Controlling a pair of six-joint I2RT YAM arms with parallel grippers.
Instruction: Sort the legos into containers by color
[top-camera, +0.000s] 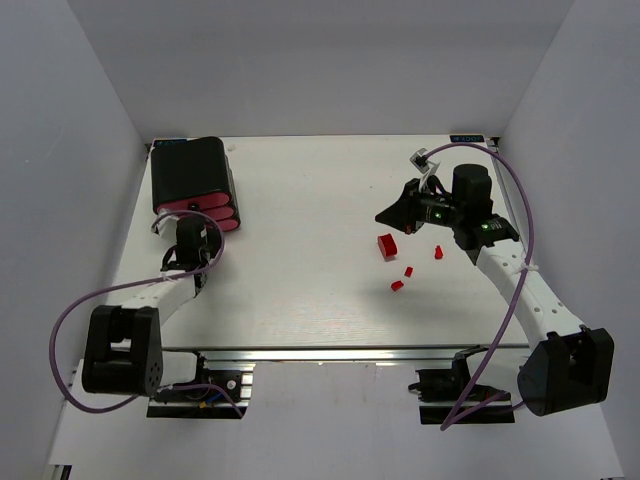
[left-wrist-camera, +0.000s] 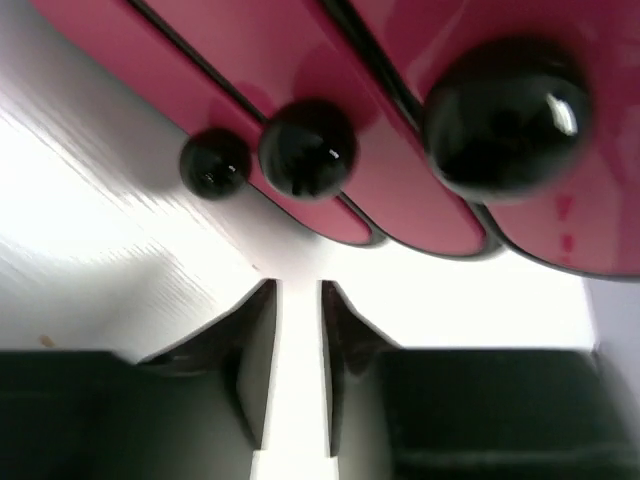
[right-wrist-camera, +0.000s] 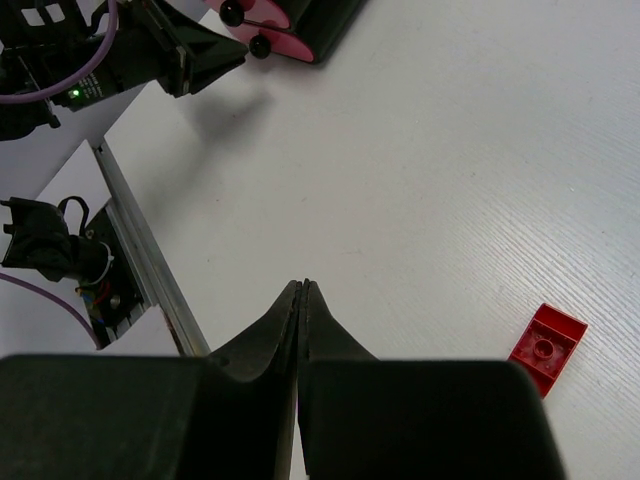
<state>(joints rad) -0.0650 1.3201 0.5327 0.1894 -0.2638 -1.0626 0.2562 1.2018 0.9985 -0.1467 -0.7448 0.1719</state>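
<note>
The containers are three shut pink drawers (top-camera: 205, 213) in a black housing (top-camera: 188, 172) at the back left. In the left wrist view their black knobs (left-wrist-camera: 308, 148) hang just ahead of my left gripper (left-wrist-camera: 298, 290). Its jaws stand a narrow gap apart with nothing between them, a little short of the knobs. Several red legos lie on the right half of the table: a larger one (top-camera: 386, 245) and three tiny ones (top-camera: 408, 271) (top-camera: 397, 285) (top-camera: 438, 252). My right gripper (right-wrist-camera: 303, 285) is shut and empty, above the table and left of the larger red lego (right-wrist-camera: 546, 347).
White walls enclose the table on three sides. An aluminium rail (right-wrist-camera: 145, 262) runs along the near edge. The right arm's cable (top-camera: 520, 225) loops over the right side. No green or yellow bricks show in any view.
</note>
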